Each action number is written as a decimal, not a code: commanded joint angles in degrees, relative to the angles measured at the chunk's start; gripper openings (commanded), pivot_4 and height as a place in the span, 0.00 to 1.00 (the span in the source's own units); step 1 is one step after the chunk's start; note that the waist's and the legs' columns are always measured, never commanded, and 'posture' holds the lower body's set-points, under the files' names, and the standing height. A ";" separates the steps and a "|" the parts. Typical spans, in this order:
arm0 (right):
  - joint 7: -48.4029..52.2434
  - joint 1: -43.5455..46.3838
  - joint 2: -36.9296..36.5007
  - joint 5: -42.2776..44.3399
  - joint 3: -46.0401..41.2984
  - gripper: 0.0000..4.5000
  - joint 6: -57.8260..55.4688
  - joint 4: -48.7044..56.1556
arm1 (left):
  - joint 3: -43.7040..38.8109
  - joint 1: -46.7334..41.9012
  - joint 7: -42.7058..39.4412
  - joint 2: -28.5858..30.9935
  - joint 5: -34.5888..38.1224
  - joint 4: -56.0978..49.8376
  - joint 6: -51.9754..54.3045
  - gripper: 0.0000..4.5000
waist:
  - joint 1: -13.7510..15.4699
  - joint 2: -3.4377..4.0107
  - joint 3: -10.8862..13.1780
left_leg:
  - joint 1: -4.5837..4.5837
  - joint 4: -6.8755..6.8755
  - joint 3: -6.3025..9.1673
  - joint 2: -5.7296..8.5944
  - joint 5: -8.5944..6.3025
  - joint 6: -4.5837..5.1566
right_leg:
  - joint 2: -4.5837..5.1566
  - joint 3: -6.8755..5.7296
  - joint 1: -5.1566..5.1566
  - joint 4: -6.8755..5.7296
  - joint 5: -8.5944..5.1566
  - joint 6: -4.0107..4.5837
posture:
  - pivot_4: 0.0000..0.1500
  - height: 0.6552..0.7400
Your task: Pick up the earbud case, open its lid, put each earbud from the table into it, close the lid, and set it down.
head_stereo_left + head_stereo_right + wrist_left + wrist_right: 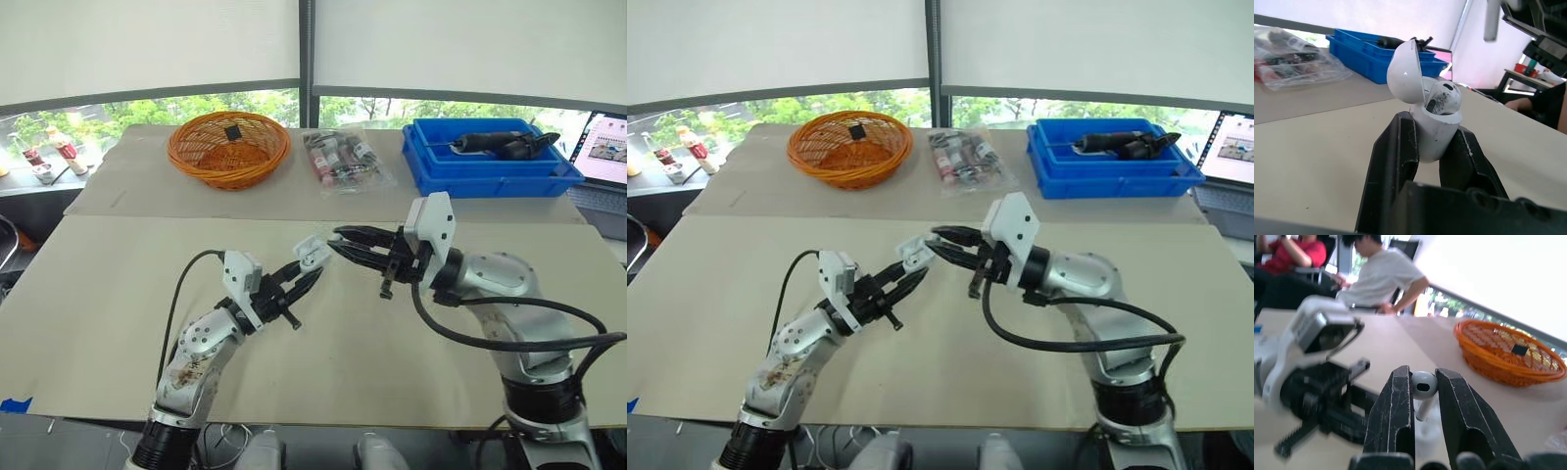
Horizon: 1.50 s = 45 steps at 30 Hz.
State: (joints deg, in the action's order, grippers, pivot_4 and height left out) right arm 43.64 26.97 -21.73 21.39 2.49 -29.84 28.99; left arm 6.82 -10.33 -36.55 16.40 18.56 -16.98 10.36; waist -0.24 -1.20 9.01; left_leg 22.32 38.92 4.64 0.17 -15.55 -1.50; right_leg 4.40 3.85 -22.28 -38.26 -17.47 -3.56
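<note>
- Over the middle of the table (118,294), the two arms meet up in the air with their tips almost nose to nose.
- The left gripper (302,276) is clamped on the earbud case (1436,134), one black finger on each side of its lower body. So the case is up off the table and sits roughly upright between them.
- The lid (1404,73) is flipped open and stands up from one side of the case.
- One bud is already in there: the seated earbud (1443,98) has its scuffed white head poking out of the top of the case.
- The right gripper (340,241) is pinching the second earbud (1423,384) between its two fingers. The round head sits right at the fingertips and the stem runs back into the gap between them.
- From the head camera, the right gripper's tips are just beside the open case. It's really close, but I honestly can't tell if anything touches.
- Further back on the table there's an orange wicker basket (228,147) with a small black thing (233,131) in it, then a clear bag (341,157) of small items.
- To the right of those is a blue bin (490,166) holding a dark tool (500,143). All of that is well apart from the grippers.
- A laptop (607,147) peeks in at the far right edge.
- The right wrist view also catches two people sitting in the background, a person in a white shirt (1383,276) and a person in red (1293,252).
</note>
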 commanded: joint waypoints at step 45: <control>-1.54 -6.76 -3.42 -13.01 9.30 0.19 21.24 -7.64 | 0.36 -0.33 -1.00 0.92 2.28 -3.46 1.32 0.13 | -0.62 0.01 0.00 | -0.03 -0.04 -0.05 0.00 0.00 0.00 | -0.01 0.01 0.01 0.03 0.00 0.00 | 1.00 1.00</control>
State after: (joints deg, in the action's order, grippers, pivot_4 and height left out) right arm 41.46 20.91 -25.31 7.19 11.18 -7.07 19.77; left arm 7.58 -9.97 -37.29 17.57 20.31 -17.52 13.04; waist -0.86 -1.19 9.01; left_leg 22.29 38.88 4.58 0.17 -15.55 -1.50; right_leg 4.40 3.87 -22.28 -38.23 -17.47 -3.55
